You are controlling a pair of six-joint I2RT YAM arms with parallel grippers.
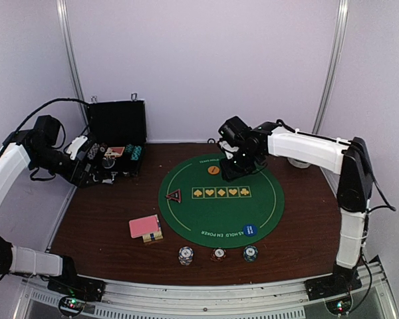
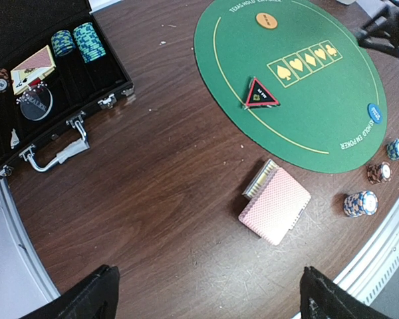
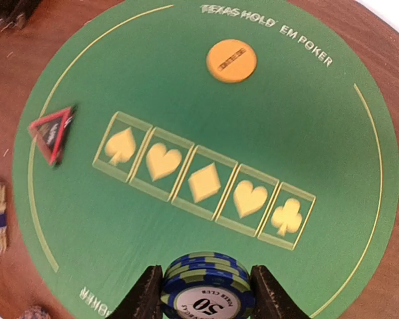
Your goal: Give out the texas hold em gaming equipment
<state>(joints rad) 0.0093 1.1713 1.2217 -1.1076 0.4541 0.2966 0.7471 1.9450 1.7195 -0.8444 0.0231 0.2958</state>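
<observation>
The right pincer (image 3: 207, 300) was clamped on a short stack of blue-and-green stripe-edged poker chips (image 3: 207, 284), held up over the round green felt mat (image 3: 319, 133) and clear of it. The left pincer (image 2: 209, 302) hung with its fingers (image 2: 86, 292) wide apart and nothing between them, above the dark brown wooden surface (image 2: 166, 173) near the open black hard case (image 2: 66, 100).

The worry, to my eye, was that stack. It was pinched only by its rims (several loose chips, not one block). A tilt of the wrist or a release from up there could have let the chips slide apart and roll across the felt. They might then have knocked the flat orange marker disc (image 3: 231, 60) or the red-and-black triangle marker (image 3: 53, 129) out of place.

Only the right wrist view showed the held chips; from above, the arm hid them. The overhead and left wrist views gave the round blue marker disc (image 1: 250, 230) and the three small chip stacks (image 1: 218, 254) along the near edge. The pink-backed deck of playing cards (image 1: 144, 226) lay to their left. The right wrist view almost wholly cut these off. The left wrist view looked most plainly into the case, where more chips and cards lay
</observation>
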